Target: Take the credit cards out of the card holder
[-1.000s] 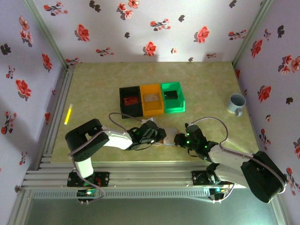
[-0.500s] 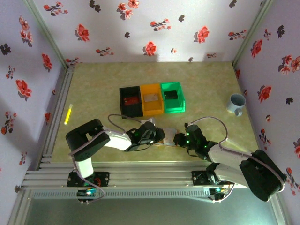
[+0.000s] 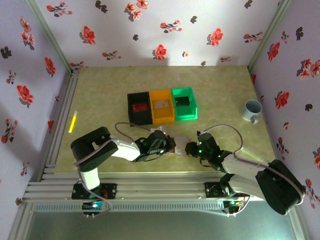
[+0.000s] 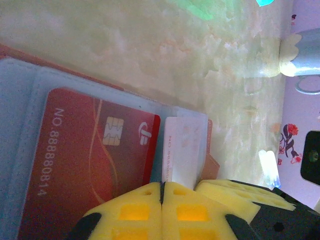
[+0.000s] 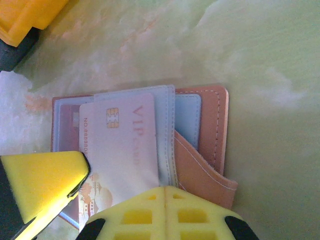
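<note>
The card holder [image 5: 206, 131], pinkish-brown with pale blue pockets, lies open on the table between the two grippers [image 3: 179, 141]. A pale pink VIP credit card [image 5: 125, 142] sticks out of its right pocket. A red credit card [image 4: 90, 160] sits in the left pocket. My left gripper [image 4: 162, 187] is shut, its seam on the lower edge of the pink card [image 4: 180, 150]. One of its yellow fingers [image 5: 40, 182] covers that card's corner. My right gripper [image 5: 165, 190] is shut on the holder's pocket edge and flap.
Black [image 3: 139, 107], orange [image 3: 162, 106] and green [image 3: 184, 104] bins stand in a row behind the grippers, each with a card inside. A pale blue mug [image 3: 252, 110] is at the right. A yellow stick [image 3: 73, 121] lies at the left edge.
The left gripper's jaws have closed together at the pink card. Both arms and the card holder have stayed almost in place.
</note>
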Robot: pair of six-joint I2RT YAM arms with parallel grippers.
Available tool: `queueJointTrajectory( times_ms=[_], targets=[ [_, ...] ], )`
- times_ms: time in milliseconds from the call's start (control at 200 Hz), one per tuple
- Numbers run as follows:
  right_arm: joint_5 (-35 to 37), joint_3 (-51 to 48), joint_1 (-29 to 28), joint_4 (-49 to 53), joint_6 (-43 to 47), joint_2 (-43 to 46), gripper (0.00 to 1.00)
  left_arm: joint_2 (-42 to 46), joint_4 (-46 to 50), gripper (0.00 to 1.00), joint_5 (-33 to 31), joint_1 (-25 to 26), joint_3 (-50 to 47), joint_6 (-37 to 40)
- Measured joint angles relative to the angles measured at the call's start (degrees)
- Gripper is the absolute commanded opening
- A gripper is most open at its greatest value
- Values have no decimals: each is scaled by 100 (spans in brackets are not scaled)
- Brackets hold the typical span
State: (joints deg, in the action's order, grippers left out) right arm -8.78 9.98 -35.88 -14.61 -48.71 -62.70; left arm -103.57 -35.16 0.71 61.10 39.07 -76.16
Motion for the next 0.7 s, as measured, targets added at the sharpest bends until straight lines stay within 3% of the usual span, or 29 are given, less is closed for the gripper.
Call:
queueJointTrajectory(
  times_ms=[700],
  targets=[
    [0,0,0,0,0,0,3,133,-251,0,-2,-81,-328,0]
  ],
)
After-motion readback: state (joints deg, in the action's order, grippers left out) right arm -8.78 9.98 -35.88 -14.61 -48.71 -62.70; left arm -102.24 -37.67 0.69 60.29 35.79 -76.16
